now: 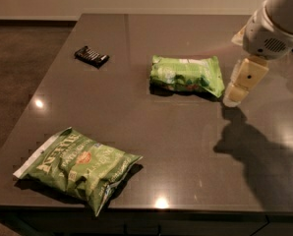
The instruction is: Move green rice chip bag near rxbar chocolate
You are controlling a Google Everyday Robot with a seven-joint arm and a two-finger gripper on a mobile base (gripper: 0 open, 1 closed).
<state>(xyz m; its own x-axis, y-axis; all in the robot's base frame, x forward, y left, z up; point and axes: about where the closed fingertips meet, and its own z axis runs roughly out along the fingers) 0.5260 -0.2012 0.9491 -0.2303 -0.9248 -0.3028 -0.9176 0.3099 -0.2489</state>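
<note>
The green rice chip bag lies flat in the middle of the dark table, with a white patch along its top edge. The rxbar chocolate, a small dark bar, lies at the far left of the table, well apart from the bag. My gripper hangs from the white arm at the right, pointing down and left. Its tip is just off the bag's right end, well above the tabletop, and it holds nothing that I can see.
A larger olive-green "Kettle" bag lies near the front left corner. The dark glossy table ends at a front edge below and a left edge beside the floor. My arm's shadow falls at the front right.
</note>
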